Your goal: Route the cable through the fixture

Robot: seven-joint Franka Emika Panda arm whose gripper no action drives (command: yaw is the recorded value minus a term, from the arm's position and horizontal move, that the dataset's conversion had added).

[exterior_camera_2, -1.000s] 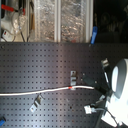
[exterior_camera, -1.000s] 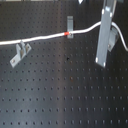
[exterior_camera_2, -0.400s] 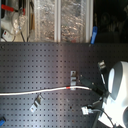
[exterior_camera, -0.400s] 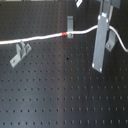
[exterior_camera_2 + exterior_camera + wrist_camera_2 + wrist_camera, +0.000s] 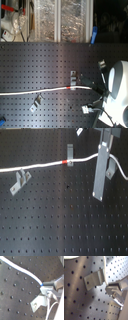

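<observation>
**Cable held taut at the clip**

While the gripper [image 5: 101, 170] grips the cable [image 5: 42, 166], seemingly to keep it taut, the cord runs toward the first exterior view's left, its red band [image 5: 65, 161] at the middle clip [image 5: 70, 151], passing above two unthreaded clips [image 5: 20, 180].

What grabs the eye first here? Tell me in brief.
The white cable stands out first, stretched across the dark perforated board with its red-orange band right at a small metal clip in the first exterior view. Next comes the grey gripper bar hanging over the board on the first exterior view's right, where the cable runs behind it.
</observation>
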